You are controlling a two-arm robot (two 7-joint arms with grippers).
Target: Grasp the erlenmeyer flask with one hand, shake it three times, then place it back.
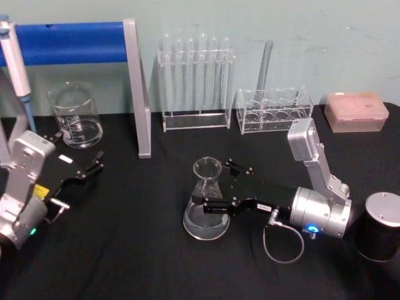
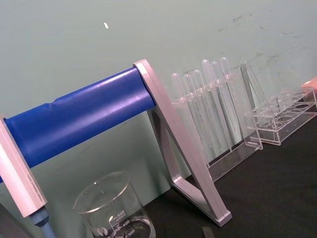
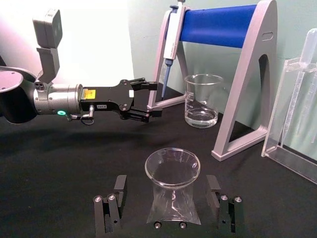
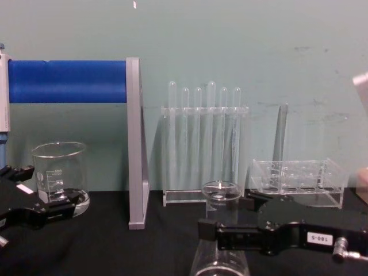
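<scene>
- Right gripper is straddling the erlenmeyer flask, jaws apart on either side of it and not yet gripping.
- Flask is standing upright on the tabletop; closing on tapered, smooth glass is risking a slip or a tip.
- Test tube rack is standing behind, so a wide shake is risking a knock.
- Left gripper, jaws apart, is idling near the beaker.

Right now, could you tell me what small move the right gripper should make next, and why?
Probably close the right gripper on the neck of the erlenmeyer flask: its open fingers straddle that neck with gaps on both sides, and the flask stands on the table. The left gripper is parked by the beaker.
</scene>
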